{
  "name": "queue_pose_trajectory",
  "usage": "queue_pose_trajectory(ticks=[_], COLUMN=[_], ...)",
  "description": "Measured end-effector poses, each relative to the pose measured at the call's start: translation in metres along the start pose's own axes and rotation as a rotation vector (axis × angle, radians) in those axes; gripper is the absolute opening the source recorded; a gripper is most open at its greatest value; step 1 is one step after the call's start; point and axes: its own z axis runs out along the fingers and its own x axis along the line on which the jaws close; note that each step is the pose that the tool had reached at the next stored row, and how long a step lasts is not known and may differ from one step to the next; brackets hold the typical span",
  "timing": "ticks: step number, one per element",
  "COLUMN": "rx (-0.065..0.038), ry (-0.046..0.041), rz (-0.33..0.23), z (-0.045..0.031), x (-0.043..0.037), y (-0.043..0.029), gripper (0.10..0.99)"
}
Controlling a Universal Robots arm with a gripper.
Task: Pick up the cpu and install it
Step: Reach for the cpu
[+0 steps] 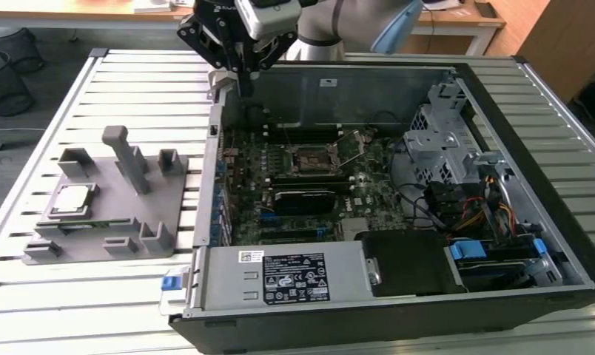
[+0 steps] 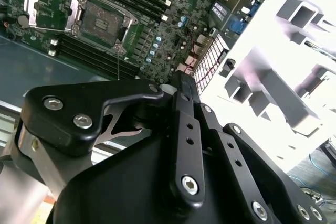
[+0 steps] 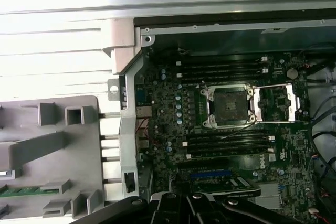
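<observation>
Metal case wall (image 1: 215,148) edge sits below the closed, empty end effector (image 1: 243,80); cpu (image 1: 72,197) lies well apart on the grey fixture (image 1: 100,240).

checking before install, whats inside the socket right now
Nothing sits in the socket: its frame is flipped open, leaving it bare and uncovered. The cpu lies on the fixture outside the case.

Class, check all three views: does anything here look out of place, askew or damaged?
Nothing stands out. The cpu lies flat on the grey fixture, at the exterior view's left. The motherboard socket sits bare with its metal frame swung open, as suits an install. No spill or damage shows.
</observation>
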Motion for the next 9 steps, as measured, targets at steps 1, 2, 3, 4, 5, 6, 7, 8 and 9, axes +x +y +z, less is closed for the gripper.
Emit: queue_pose_trajectory(ticks=[1,2,3,4,5,6,7,8,9], rx=[0.000,0.000,0.000,0.000,0.000,0.000,0.000,0.000,0.000], ry=[0.0000,0.0000,0.0000,0.0000,0.0000,0.0000,0.0000,0.0000,0.0000], rz=[0.000,0.000,0.000,0.000,0.000,0.000,0.000,0.000,0.000], z=[0.0000,0.0000,0.0000,0.0000,-0.0001,0.0000,-0.0001,-0.0001,-0.0001], x=[0.0012,0.0024,0.0036,0.0049,0.0062,0.0075,0.0089,0.0101,0.0114], y=[-0.0001,-0.0002,-0.0003,-0.0004,-0.0005,-0.0006,-0.0007,-0.0008,-0.0009], gripper=[0.106,0.106,0.106,0.106,0.106,0.106,0.106,0.106,0.106])
